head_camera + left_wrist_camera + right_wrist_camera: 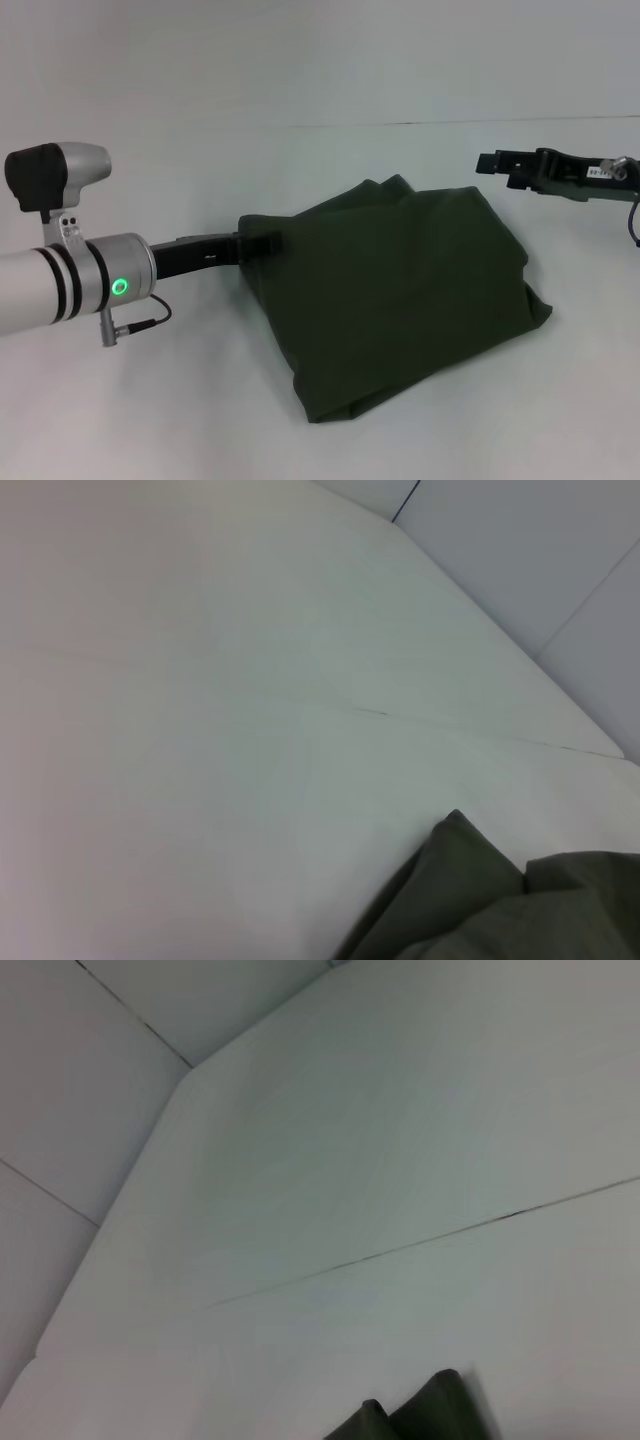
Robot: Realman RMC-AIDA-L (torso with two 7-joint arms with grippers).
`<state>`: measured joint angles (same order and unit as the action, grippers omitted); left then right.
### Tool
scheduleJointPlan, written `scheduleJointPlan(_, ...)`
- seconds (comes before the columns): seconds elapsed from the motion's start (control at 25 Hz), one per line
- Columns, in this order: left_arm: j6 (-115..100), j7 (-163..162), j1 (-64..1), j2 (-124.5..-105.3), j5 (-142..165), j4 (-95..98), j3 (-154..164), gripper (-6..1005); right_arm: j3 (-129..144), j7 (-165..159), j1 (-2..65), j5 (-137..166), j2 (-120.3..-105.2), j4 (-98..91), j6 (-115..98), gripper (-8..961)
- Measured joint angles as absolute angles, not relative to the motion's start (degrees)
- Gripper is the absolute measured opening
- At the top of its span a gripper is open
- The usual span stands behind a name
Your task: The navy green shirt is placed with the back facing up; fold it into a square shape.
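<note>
From the head view, the shirt (400,295) lies on the white table (300,420) as a dark olive, plain, matte bundle, folded over itself into a rough four-sided shape with layered edges along its near side and a bunched corner at its right. No print or writing shows on it. The left gripper (262,243) reaches in at the shirt's left edge, its tip touching the cloth; whether it is clenched on the fabric or released cannot be told. A green ring light glows on the left arm's silver wrist. The right gripper (497,163) hangs in the air beyond the shirt's right far corner, apart from the cloth, grasping nothing; how far its black fingers are open cannot be made out. A small pale label sits on the right arm, too small to read.

In the left wrist view, a folded corner of the shirt (500,900) lies on the table (250,730).

In the right wrist view, only two dark peaks of the shirt (420,1415) show, resting on the table (400,1160).
</note>
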<state>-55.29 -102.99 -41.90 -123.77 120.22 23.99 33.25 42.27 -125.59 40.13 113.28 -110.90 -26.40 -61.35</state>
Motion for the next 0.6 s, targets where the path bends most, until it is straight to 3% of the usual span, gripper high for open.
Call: scheduleJointPlan(0.6,-54.57,-103.44,-43.82,-122.86,120.24,24.26,34.39,163,42.27,-123.24,37.88,113.39,-110.38,-26.81,-63.76,744)
